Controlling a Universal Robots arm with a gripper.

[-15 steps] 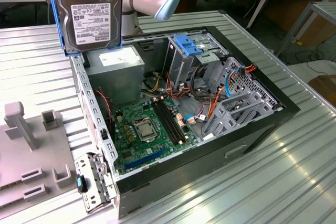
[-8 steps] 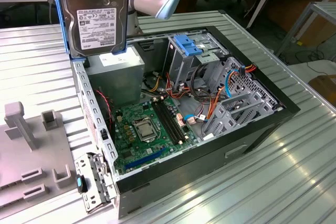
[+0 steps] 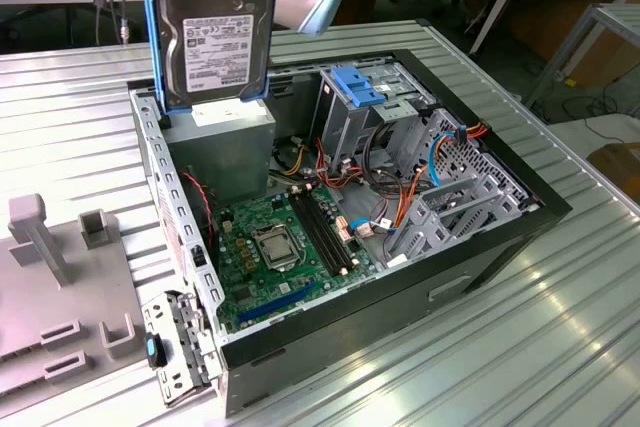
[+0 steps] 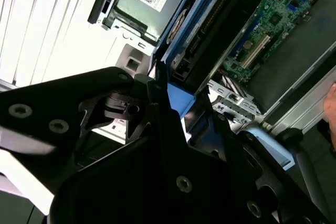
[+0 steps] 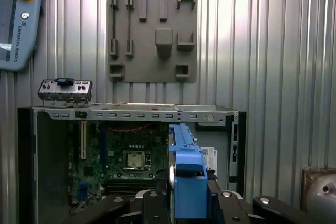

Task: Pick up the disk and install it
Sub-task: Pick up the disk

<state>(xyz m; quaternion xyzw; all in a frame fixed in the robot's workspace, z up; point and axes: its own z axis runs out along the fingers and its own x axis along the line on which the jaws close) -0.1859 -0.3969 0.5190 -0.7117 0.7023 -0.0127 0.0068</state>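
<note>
- Your fingers (image 5: 151, 204) are closed on the disk (image 3: 218, 32). In the first wrist view the gripper (image 5: 187, 200) has one black finger on each side of the disk's blue carrier frame, which you see edge-on.
- In the exterior view the disk hangs upright from the gripper, high in the picture. Its labelled face is turned toward that camera and the blue rails run down both of its sides.
- Its lower edge lines up with the top of the grey power supply box (image 3: 228, 142) in one corner of the open computer case (image 3: 470, 282). You cannot tell from these views whether the two touch.
- The case lies on its side on the ribbed metal table (image 3: 560, 347), with the green motherboard (image 3: 240, 282) and its processor socket (image 3: 274, 244) exposed.
- A light-blue latch piece (image 3: 358, 85) tops the metal drive cage (image 3: 405, 122). It is apart from the disk, toward the exterior view's right.
- A grey fixture plate (image 3: 50, 297) lies on the table beside the case, on the exterior view's left.
- A teach pendant (image 5: 18, 24) with a red button rests on the table in the first wrist view.
- In the second wrist view the blue frame runs out from the black gripper body over the open case.
</note>
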